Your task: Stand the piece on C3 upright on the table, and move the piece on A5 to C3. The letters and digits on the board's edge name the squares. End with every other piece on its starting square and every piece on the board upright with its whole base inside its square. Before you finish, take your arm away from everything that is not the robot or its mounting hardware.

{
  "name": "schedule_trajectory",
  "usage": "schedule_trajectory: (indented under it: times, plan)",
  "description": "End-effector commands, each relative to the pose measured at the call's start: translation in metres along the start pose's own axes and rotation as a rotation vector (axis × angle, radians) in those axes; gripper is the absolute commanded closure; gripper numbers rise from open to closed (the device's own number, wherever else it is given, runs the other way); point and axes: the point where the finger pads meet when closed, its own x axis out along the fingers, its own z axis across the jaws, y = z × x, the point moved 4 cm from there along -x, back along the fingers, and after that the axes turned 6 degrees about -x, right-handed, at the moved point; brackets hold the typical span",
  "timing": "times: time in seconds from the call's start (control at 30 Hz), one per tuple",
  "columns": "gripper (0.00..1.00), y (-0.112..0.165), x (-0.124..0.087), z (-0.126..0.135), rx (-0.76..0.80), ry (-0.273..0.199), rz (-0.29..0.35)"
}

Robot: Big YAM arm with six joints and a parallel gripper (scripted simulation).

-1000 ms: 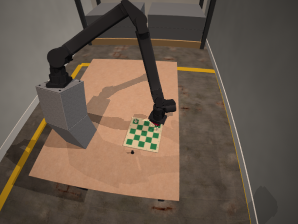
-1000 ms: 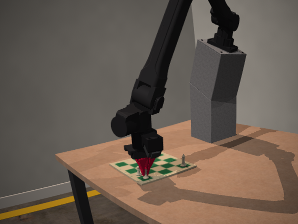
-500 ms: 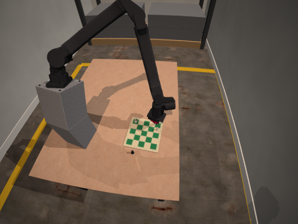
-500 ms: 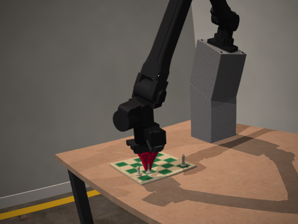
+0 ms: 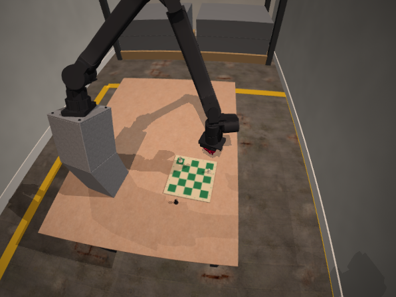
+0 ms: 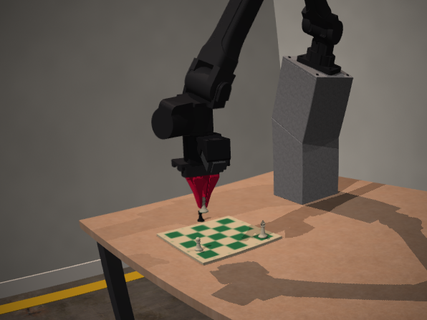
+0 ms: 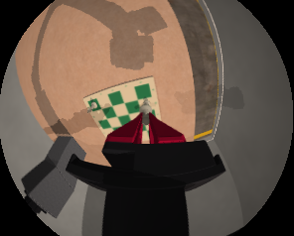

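A tan table (image 6: 322,264) in a grey-walled room carries a green checked board (image 6: 218,236) at centre frame. The red claw (image 6: 203,207) hangs above the board's upper-right corner, clenched on a pale chess piece (image 6: 203,207) held upright. The board lies below and to the lower left of it; a small black piece (image 6: 200,217) stands on the table just past the board's lower edge.

top: high, overhead | exterior: table-level side | wrist: downward | shared: board (image 5: 190,178)

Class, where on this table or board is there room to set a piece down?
Open: the table between pedestal and board, and the board's middle squares. Crowded: beside the black piece and under the gripper, shut on a white piece.
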Motion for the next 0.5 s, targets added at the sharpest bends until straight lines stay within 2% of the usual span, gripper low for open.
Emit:
schedule_trajectory:
  times: [0.0, 0.1, 0.13, 0.2, 0.27, 0.33, 0.43, 0.47]
  plan:
    - [1.0, 0.014, 0.007, 0.011, 0.006, -0.036, 0.014]
    - [1.0, 0.007, 0.006, 0.01, -0.009, -0.026, 0.009]
    - [1.0, -0.003, -0.006, 0.001, -0.02, 0.003, -0.004]
    - [1.0, -0.01, -0.011, -0.012, -0.027, 0.027, -0.015]
    - [1.0, -0.009, -0.01, -0.011, -0.026, 0.024, -0.013]
    - [1.0, 0.021, 0.001, 0.005, -0.013, -0.002, 0.001]
    - [1.0, 0.071, 0.005, 0.042, -0.127, -0.013, 0.003]
    - [1.0, 0.071, 0.005, 0.042, -0.127, -0.012, 0.008]
